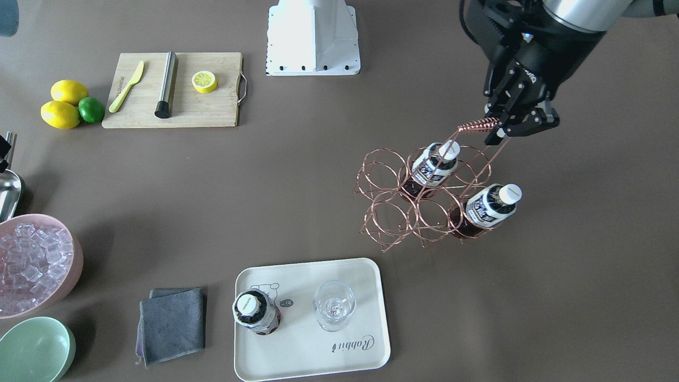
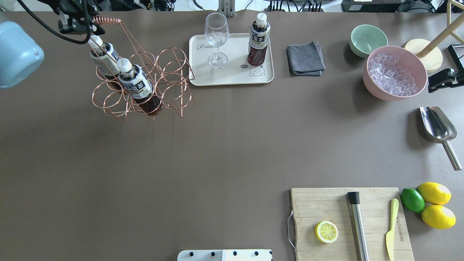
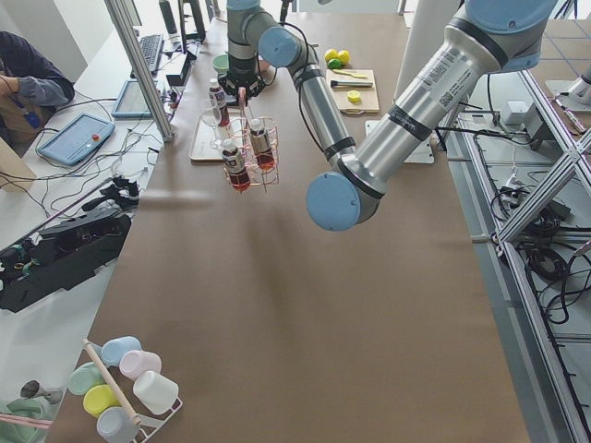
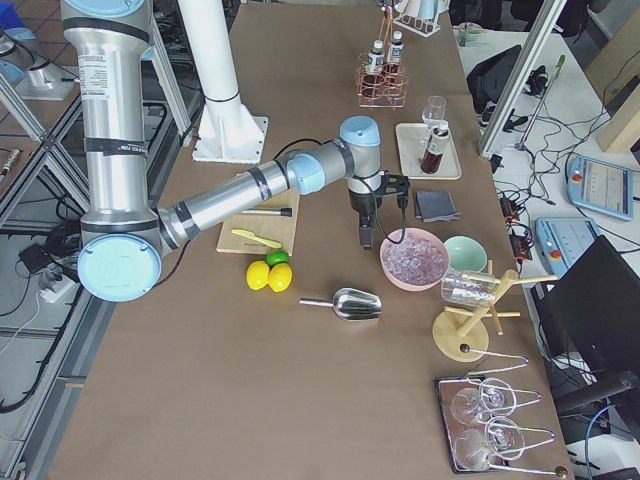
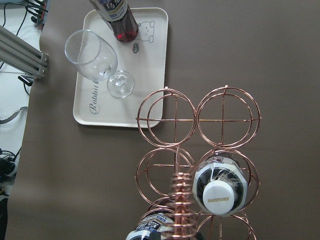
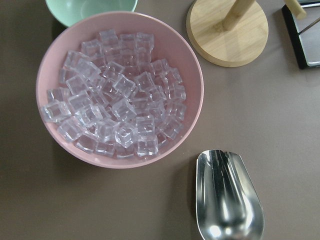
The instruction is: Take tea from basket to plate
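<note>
The copper wire basket (image 1: pixel 407 197) hangs at the robot's left side over the table with two tea bottles (image 1: pixel 436 164) (image 1: pixel 490 207) upright in its cells. My left gripper (image 1: pixel 496 132) is shut on the basket's coiled handle (image 1: pixel 477 126). The basket is off the table. A third tea bottle (image 1: pixel 255 313) stands on the cream plate (image 1: pixel 313 350) beside a clear glass (image 1: pixel 334 305). My right gripper (image 4: pixel 365 235) hangs over the table beside the pink ice tub (image 4: pixel 413 258). It is open.
A cutting board (image 1: pixel 212 109) with a knife, a metal muddler and a lemon half lies near the robot base (image 1: pixel 313 37). Lemons and a lime (image 1: pixel 91 110), a grey cloth (image 1: pixel 172 324), a green bowl (image 1: pixel 34 350) and a metal scoop (image 2: pixel 436 125) lie on the robot's right side.
</note>
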